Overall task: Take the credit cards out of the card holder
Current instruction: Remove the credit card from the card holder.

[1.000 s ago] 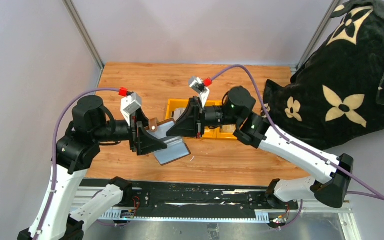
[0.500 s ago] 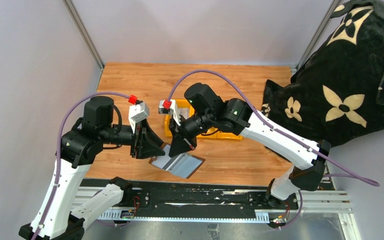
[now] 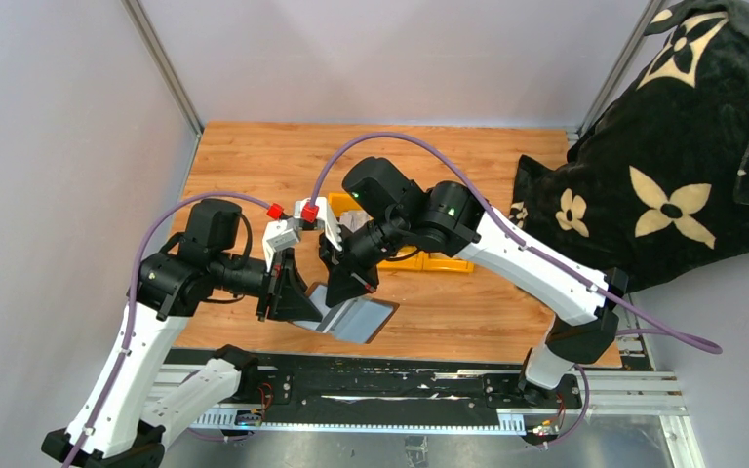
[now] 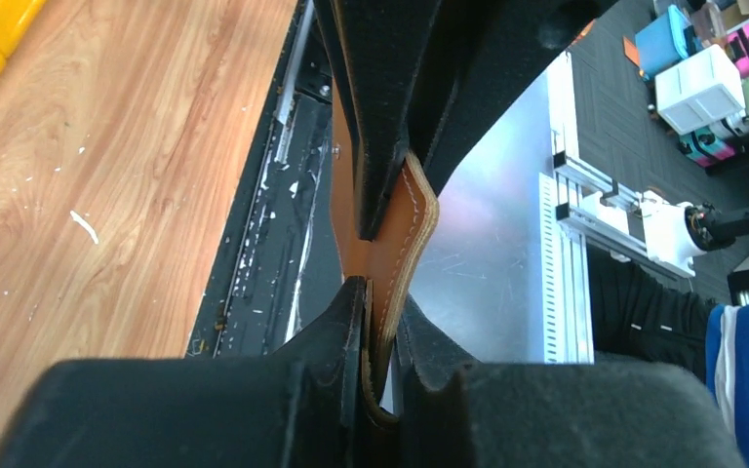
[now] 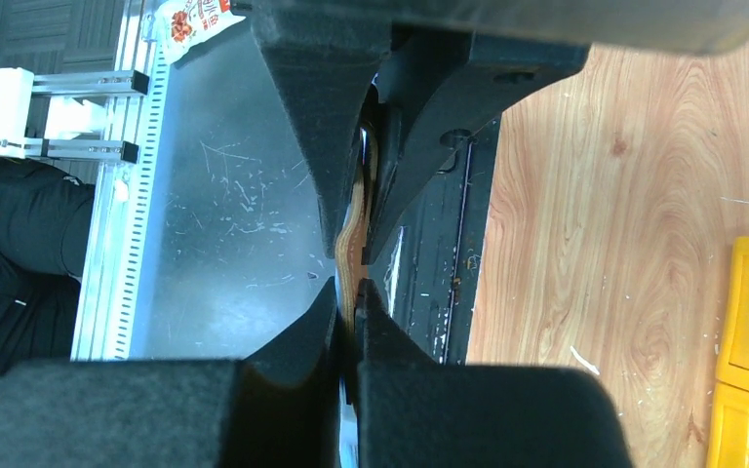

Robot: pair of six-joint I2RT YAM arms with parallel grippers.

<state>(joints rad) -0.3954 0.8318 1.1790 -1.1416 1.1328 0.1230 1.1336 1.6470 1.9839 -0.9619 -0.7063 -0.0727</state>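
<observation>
White-and-black arms (image 3: pixel 536 268), purple cables (image 3: pixel 390 136)

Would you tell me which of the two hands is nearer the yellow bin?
The right hand, which grips the wallet on the side toward the bin. The left hand grips the wallet on the side away from it.

Wooden table (image 3: pixel 254 156) across the centre of the frame, yellow plastic bin (image 3: pixel 444 263) on it near the middle, black blanket (image 3: pixel 683 146) with cream flower motifs bunched at upper right, black base plate (image 3: pixel 400 375) along the bottom.
</observation>
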